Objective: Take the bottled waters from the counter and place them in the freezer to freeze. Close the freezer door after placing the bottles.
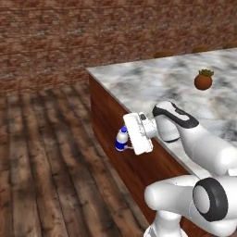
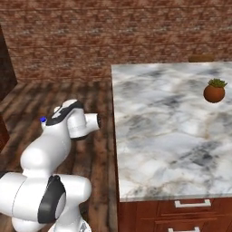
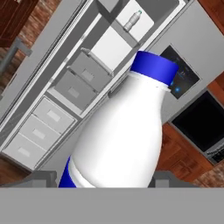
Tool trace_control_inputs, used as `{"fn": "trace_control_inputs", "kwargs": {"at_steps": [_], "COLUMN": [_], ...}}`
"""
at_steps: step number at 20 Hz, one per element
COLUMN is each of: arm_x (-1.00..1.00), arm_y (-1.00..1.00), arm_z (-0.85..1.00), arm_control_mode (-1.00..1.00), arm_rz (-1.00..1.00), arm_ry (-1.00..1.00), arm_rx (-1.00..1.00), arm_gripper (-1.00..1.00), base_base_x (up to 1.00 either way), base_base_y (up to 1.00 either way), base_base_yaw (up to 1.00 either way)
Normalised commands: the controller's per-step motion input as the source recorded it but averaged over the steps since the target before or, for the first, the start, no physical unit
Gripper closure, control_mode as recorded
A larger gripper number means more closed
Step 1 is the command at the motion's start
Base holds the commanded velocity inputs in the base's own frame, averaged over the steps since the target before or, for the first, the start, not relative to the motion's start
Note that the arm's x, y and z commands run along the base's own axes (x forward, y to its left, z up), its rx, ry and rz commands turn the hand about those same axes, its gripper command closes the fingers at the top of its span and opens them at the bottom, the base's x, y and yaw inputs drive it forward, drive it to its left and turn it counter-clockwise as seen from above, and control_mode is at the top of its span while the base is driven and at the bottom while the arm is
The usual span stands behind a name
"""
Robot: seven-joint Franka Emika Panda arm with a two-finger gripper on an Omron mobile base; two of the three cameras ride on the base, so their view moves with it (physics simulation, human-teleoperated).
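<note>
Blue-capped white plastic water bottle (image 3: 124, 131) sits clenched in our tool (image 3: 105, 179); open freezer (image 3: 74, 83) lies toward eleven o'clock.

Bottled water (image 3: 127, 131) base cut off by the hand view's bottom edge

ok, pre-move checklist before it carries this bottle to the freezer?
1. Bottle in grip: ok. The gripper is shut on a water bottle, held out past the counter edge.
2. Bottle clear of the counter: ok, it hangs over the floor.
3. Freezer door open: ok. In the hand view the freezer shows its shelves and drawers.
4. Shelf space: ok. A second bottle already stands on an upper shelf, with room beside it.
5. Path to the freezer: cannot tell.
6. More bottles left on the counter: cannot tell; a potted plant stands there.
</note>
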Motion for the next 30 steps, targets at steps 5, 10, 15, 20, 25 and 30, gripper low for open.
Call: {"fn": "trace_control_inputs", "kwargs": {"at_steps": [5, 10, 15, 20, 25, 30], "arm_x": [0.0, 0.0, 0.0, 0.0, 0.0, 0.0], "arm_y": [0.0, 0.0, 0.0, 0.0, 0.0, 0.0], "arm_z": [0.0, 0.0, 0.0, 0.0, 0.0, 0.0], "arm_control_mode": [1.0, 1.0, 1.0, 1.0, 1.0, 1.0], "arm_rz": [0.0, 0.0, 0.0, 0.0, 0.0, 0.0], "arm_ry": [0.0, 0.0, 0.0, 0.0, 0.0, 0.0], "arm_rx": [0.0, 0.0, 0.0, 0.0, 0.0, 0.0], "arm_gripper": [1.0, 1.0, 1.0, 1.0, 1.0, 1.0], "base_base_x": [0.64, 0.98, 1.0, 0.46, 0.03, 0.68], "base_base_y": [0.31, 0.47, 0.87, 0.4, 0.44, 0.38], "base_base_yaw": [0.03, 0.03, 0.02, 0.03, 0.09, 0.13]}}
